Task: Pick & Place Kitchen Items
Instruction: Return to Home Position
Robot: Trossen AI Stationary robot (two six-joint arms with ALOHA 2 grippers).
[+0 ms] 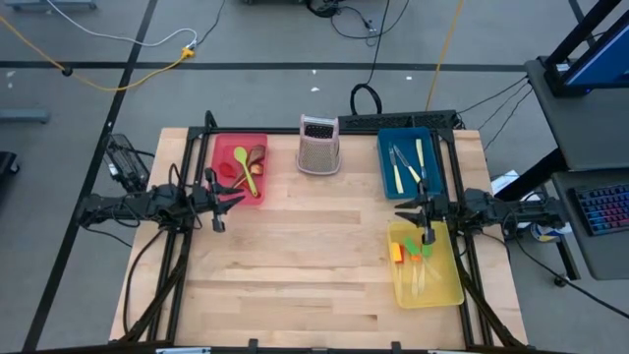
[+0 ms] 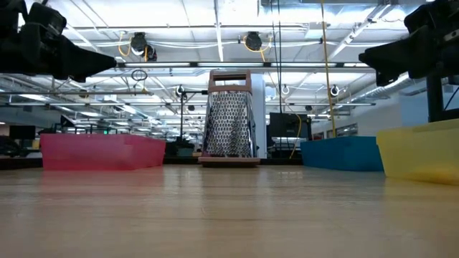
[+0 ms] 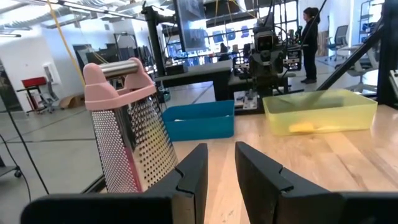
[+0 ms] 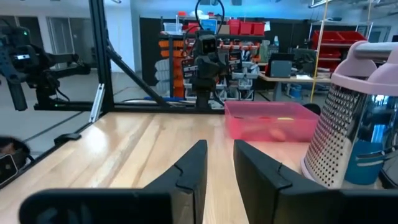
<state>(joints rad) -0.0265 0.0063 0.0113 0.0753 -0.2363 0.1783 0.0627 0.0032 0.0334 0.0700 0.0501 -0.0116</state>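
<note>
Clock reference: high view, 12 o'clock toward the far edge of the table (image 1: 295, 275), where the grater (image 1: 319, 146) stands.
Right end effector (image 4: 219, 147): fingers a narrow gap apart, holding nothing. It hangs at the table's 3 o'clock side, about at the far rim of the yellow tray (image 1: 454, 285), and points toward 9 o'clock.
Nearest task things: the spatulas (image 1: 413, 254), just at 6 o'clock from the right end effector, lying in the yellow tray.
Spatula axis: roughly 12–6, with the orange and green heads toward 12 and the clear handles toward 6.
Next out: the knives (image 1: 398, 169) in the blue tray (image 1: 383, 147), at 12 o'clock from the right end effector, with their long axis also near 12–6.
Left end effector (image 3: 219, 149): slightly spread and empty, at the 9 o'clock side, pointing toward 3 o'clock, just beside the red tray (image 1: 218, 147).
Its nearest things: the spoons in the red tray, at about 1 o'clock. The green spoon (image 1: 246, 169) lies roughly 11–5, bowl toward 11.
Bare table: no utensil shows outside the trays.
Judgement: nothing looks left to reach for. The coming move is likely a retreat, each arm along its own 3–9 line, and the right arm needs to clear the yellow tray's rim.
</note>
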